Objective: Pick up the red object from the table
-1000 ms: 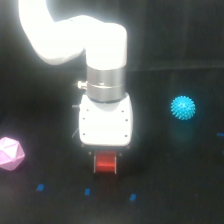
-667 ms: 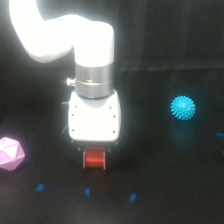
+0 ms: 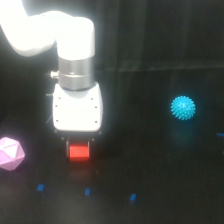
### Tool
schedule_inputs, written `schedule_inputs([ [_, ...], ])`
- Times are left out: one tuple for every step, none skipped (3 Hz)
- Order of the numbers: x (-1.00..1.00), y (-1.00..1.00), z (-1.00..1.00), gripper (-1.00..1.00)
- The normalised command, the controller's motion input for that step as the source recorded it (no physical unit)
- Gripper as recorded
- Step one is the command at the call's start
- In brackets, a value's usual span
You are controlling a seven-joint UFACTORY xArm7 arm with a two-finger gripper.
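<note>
Exterior view: the pincer (image 3: 79, 148) clamps the red block (image 3: 79, 152), whether lifted off the tabletop (image 3: 165, 190) cannot be told; block likely light, rigid; grip flat sides.

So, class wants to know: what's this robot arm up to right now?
The white arm's gripper is at the red object, low over the black table; the object is gripped; whether it is lifted cannot be told. A pink polyhedron sits to the exterior view's left, a cyan spiky ball to its right, both untouched.
</note>
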Motion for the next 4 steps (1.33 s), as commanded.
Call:
schedule_inputs([
  [0.25, 0.86, 1.0, -0.61],
  [0.14, 0.57, 1.0, -1.0],
  [0.62, 0.56, 0.62, -1.0],
  [0.35, 0.47, 0.98, -0.98],
])
